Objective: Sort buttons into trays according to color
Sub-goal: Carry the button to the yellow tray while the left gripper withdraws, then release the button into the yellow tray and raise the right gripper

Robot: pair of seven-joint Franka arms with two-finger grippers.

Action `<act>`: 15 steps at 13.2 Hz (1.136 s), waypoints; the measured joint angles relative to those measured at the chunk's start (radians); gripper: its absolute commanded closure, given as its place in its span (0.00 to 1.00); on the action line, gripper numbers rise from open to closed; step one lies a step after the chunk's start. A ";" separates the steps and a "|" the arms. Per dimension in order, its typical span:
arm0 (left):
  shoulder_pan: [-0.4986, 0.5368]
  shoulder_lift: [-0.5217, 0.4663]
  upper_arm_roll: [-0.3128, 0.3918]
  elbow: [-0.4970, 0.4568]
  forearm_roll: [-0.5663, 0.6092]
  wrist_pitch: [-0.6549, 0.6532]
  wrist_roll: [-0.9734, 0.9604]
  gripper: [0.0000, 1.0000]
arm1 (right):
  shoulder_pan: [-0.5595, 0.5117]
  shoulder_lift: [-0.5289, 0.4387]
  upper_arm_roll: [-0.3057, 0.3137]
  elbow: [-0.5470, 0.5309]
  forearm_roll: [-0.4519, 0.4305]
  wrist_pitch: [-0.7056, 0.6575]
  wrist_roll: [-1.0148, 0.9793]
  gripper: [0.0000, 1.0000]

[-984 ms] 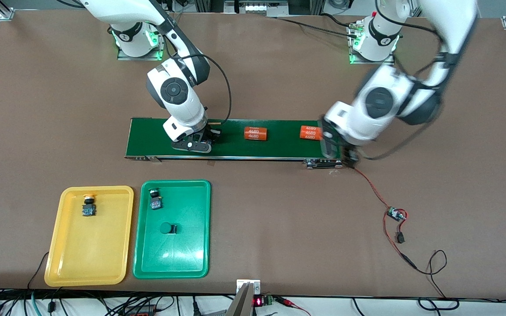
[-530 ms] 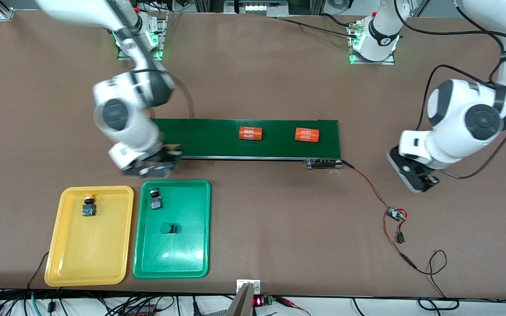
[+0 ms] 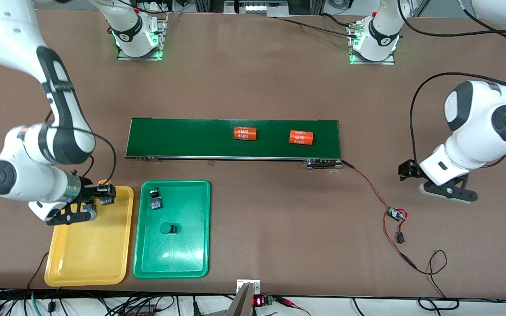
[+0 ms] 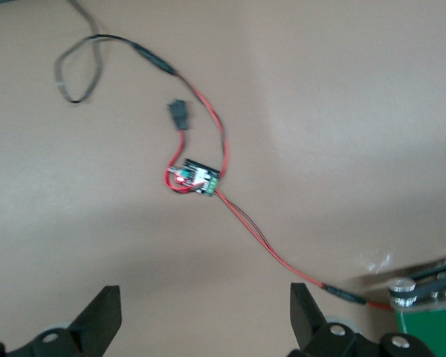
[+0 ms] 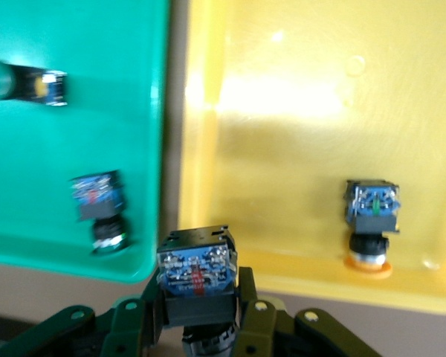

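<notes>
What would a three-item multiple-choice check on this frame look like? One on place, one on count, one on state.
1. What is the right gripper over?
A. the conveyor belt
B. the bare table
C. the yellow tray

2. How many buttons lie in the green tray?
A. one
B. two
C. three

3. What state is the left gripper in?
A. open, empty
B. shut on a button
C. shut on an orange cylinder

Key: C, it holds a button above the yellow tray's rim. B, two buttons lie there. A, its fingers stand wide apart with only table between them.
</notes>
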 measured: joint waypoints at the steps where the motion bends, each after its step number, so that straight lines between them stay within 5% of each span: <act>1: 0.008 -0.001 0.020 0.034 -0.019 -0.032 -0.018 0.00 | 0.002 0.032 -0.016 0.020 0.000 0.007 -0.002 1.00; 4: 0.027 -0.006 0.106 0.112 -0.135 -0.125 -0.026 0.00 | 0.001 0.082 -0.050 0.049 0.000 0.015 -0.005 1.00; 7: 0.018 -0.009 0.109 0.213 -0.151 -0.272 -0.046 0.00 | 0.001 0.091 -0.065 0.055 0.000 0.015 -0.005 0.93; 8: 0.011 -0.010 0.104 0.247 -0.151 -0.315 -0.068 0.00 | 0.001 0.092 -0.067 0.055 0.000 0.015 -0.005 0.62; 9: 0.004 -0.012 0.100 0.283 -0.151 -0.345 -0.088 0.00 | 0.002 0.092 -0.068 0.055 0.000 0.015 -0.005 0.16; 10: -0.002 -0.019 0.098 0.316 -0.151 -0.375 -0.104 0.00 | 0.002 0.092 -0.068 0.055 0.000 0.015 -0.005 0.00; 15: 0.002 -0.087 0.099 0.349 -0.151 -0.533 -0.121 0.00 | 0.006 0.092 -0.069 0.062 0.000 0.015 -0.005 0.00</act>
